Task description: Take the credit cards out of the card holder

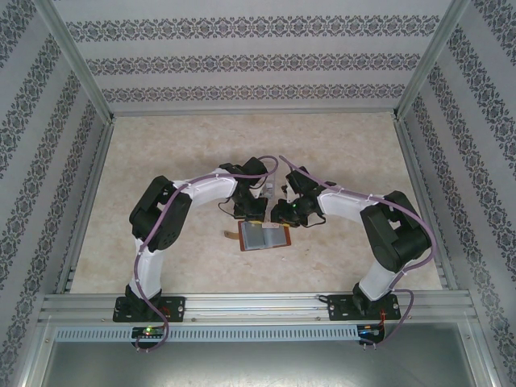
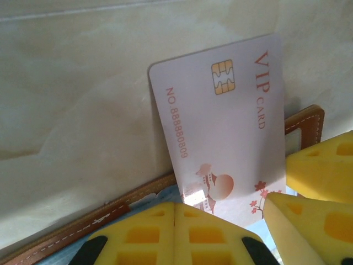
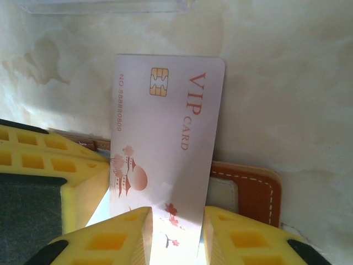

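Left gripper (image 2: 174, 208), seen from its own wrist, has its yellow fingers closed together with nothing between them. The tips sit over the open holder (image 2: 105, 220) and seem to pin it to the table (image 2: 77, 83). A pale card (image 2: 226, 132) marked VIP, with a gold chip, sticks out past the holder's brown stitched edge. Most of the card lies over bare table, and its near end lies on the holder's inside. The right gripper (image 2: 277, 178) sits at the right of this view, over the card's near corner.

From the right wrist, that gripper's jaws stand part open. Their tips rest over the card's near end, and the gap between them is narrower than the card. This looks more like pressing than pinching, and I cannot tell whether they have real purchase. A clear tray (image 3: 105, 5) edge shows at the far side.

From above, both arms meet over the holder, which lies open near the middle of the table, a little toward the near edge.

The step in hand appears to be drawing this card out, and it is mostly free. The next move calls for sliding it lengthwise away from the holder while the left gripper holds the holder down.
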Available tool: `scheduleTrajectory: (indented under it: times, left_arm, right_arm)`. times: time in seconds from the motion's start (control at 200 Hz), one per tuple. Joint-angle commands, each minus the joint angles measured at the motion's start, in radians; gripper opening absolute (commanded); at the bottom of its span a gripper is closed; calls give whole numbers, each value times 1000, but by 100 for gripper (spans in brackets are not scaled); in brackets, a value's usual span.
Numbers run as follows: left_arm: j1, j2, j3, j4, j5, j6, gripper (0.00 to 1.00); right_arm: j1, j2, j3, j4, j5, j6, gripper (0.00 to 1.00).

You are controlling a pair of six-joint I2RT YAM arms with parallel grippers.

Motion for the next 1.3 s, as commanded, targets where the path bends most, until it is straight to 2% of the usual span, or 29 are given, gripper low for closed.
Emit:
scheduleTrajectory:
  times: [0.0,0.235,0.759,1.089,1.299]
  left_arm:
    - [-16,42,14,-32,-3,23,5]
    - [-20,57,13,-36,-1,26,4]
    - [-22,51,2,-38,-2,29,4]
    - [-21,35,-1,-36,-9,27,4]
    - [-18,-46,-6,-35,-39,18,5]
  right_arm:
    - [-12,-13,-23,64,-60,34,29]
    - [-15,-29,-57,130,-93,82,22]
    - [-58,-87,-158,302,-153,213,17]
    - [-58,-95,-157,269,-118,198,9]
    - [-58,-144,-139,210,-93,164,6]
